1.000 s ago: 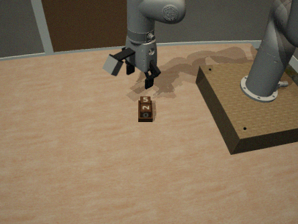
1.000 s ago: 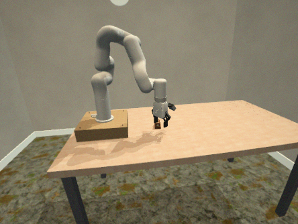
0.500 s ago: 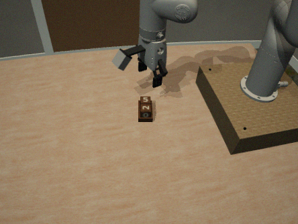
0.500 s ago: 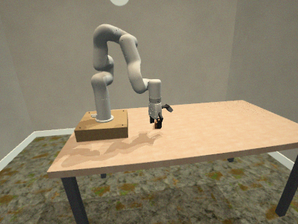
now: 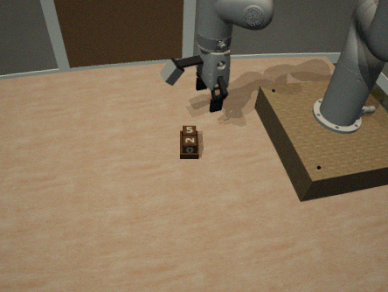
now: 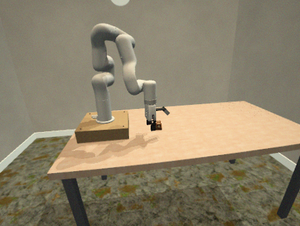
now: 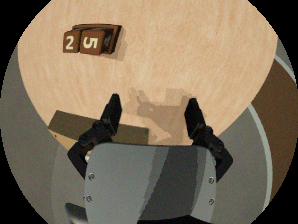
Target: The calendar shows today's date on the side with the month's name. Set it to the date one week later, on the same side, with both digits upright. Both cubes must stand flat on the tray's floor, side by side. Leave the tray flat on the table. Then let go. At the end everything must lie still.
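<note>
The brown tray (image 5: 189, 156) (image 7: 118, 36) stands on the table with two brown cubes side by side in it. In the wrist view the left cube (image 5: 189, 141) (image 7: 70, 43) shows a 2 upright on top. The right cube (image 5: 189, 130) (image 7: 91, 42) shows a 5 on top, turned a quarter turn. A shaded 0 faces the top view on the 2 cube's end. The month's name is not legible. My gripper (image 5: 208, 94) (image 6: 151, 124) (image 7: 154, 103) is open and empty, above the table, beyond the tray in the top view. The tray lies outside the fingers.
The arm's wooden base block (image 5: 336, 144) (image 6: 101, 132) (image 7: 120, 131) stands to the right of the tray in the top view. The wrist camera (image 5: 171, 72) (image 6: 166, 110) juts out sideways from the hand. The table (image 5: 109, 210) (image 6: 216, 135) extends around the tray.
</note>
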